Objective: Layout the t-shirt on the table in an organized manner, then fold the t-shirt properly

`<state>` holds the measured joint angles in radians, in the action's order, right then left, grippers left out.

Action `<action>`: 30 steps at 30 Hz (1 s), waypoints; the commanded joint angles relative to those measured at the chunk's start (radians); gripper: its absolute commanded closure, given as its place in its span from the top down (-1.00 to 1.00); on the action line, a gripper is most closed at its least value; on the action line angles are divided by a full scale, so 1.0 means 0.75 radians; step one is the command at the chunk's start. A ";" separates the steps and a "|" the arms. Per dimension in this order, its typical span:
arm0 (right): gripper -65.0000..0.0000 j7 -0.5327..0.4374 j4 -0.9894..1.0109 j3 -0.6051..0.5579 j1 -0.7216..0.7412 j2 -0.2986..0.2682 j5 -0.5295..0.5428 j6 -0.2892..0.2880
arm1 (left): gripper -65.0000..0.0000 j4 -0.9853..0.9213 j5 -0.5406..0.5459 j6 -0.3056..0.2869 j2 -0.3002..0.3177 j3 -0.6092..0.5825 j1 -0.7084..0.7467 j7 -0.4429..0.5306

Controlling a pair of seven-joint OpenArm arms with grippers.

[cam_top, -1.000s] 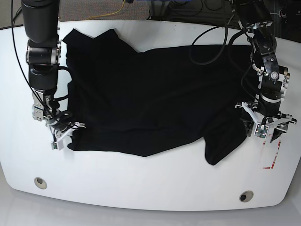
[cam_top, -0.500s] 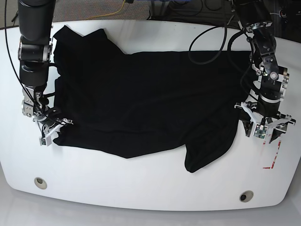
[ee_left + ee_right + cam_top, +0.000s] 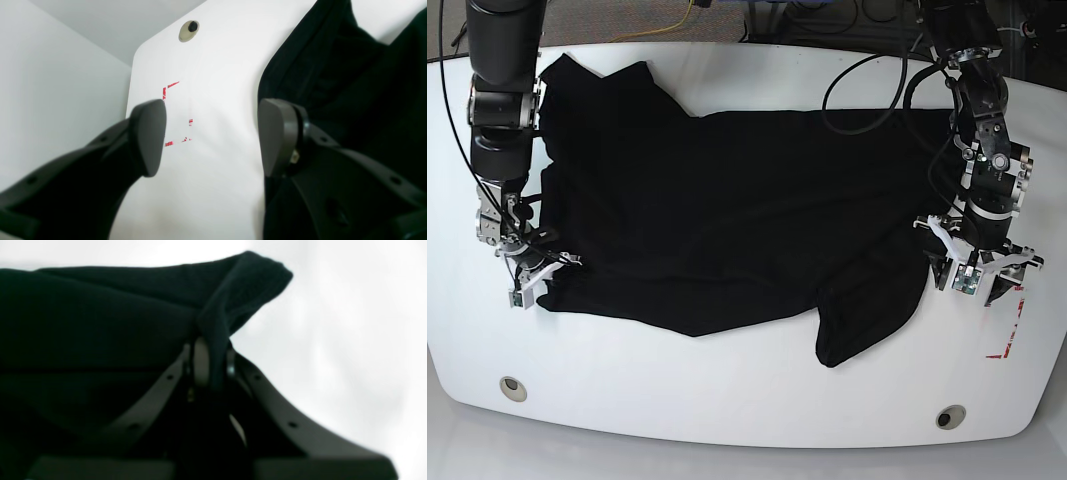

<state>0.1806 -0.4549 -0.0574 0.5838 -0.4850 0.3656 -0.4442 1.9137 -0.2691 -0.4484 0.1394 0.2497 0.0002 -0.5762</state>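
White table (image 3: 747, 400) fills the base view, with the black t-shirt (image 3: 727, 220) spread across its middle, rumpled, one fold hanging toward the lower centre. At the shirt's left edge the right gripper (image 3: 527, 283) is clamped tight on the fabric; the right wrist view shows cloth pinched between its jaws. At the right of the frame the left gripper (image 3: 975, 278) stands wide apart, holding nothing, just beside the shirt's right edge. A red mark (image 3: 1007, 335) lies below it. Two round holes (image 3: 513, 387) sit along the table's lower edge. Beyond the upper edge, cables (image 3: 677, 20) lie on the floor.
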 commanded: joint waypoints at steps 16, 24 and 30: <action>-0.98 -0.080 -0.012 0.008 0.192 -0.050 -0.223 0.018 | 0.25 0.023 0.006 0.014 0.012 0.008 -0.018 0.031; -0.32 -0.082 -0.014 0.008 0.205 -0.052 -0.223 0.018 | 0.25 0.027 0.006 0.014 0.012 0.008 -0.018 0.031; 0.41 -0.078 -0.063 0.008 0.155 -0.076 -0.223 0.018 | 0.25 0.027 0.006 0.014 0.012 0.008 -0.018 0.031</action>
<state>0.1490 -0.4557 -0.0563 0.6922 -0.5076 0.1871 -0.4335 1.9141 -0.2691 -0.4484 0.1394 0.2523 0.0006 -0.5758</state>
